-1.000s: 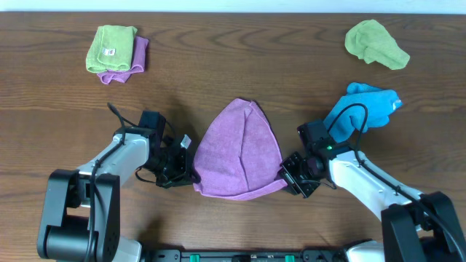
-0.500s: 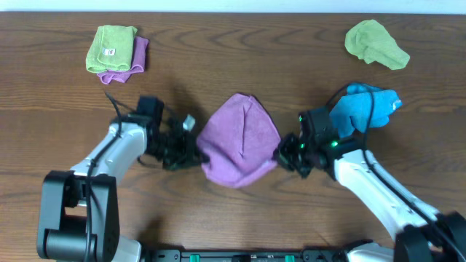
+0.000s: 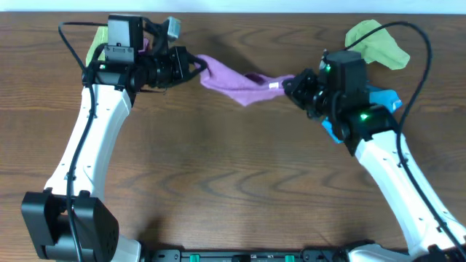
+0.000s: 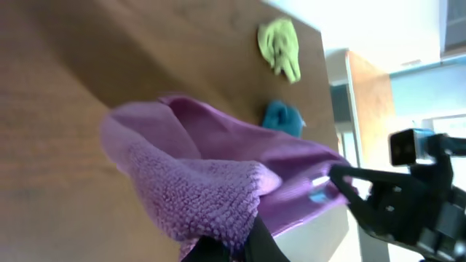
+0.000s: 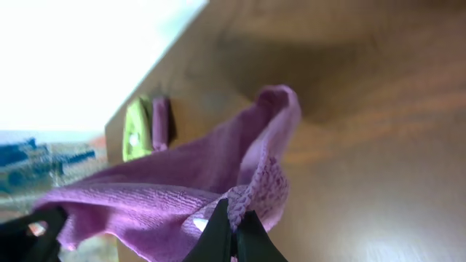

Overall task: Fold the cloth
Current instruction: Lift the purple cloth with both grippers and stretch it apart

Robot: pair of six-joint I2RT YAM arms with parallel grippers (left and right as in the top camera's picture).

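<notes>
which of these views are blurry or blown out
overhead: sharp and evenly lit, the cloth crisp; left wrist: a little soft, the far background at the right washed out bright; right wrist: the blurriest, its top-left corner blown out white, with a pale sheen on the table

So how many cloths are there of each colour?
Purple: 2, the purple cloth held up in the middle and a folded purple cloth.
Green: 2, a crumpled green cloth and a folded green cloth.
Blue: 1, the blue cloth.
Total: 5 cloths.
</notes>
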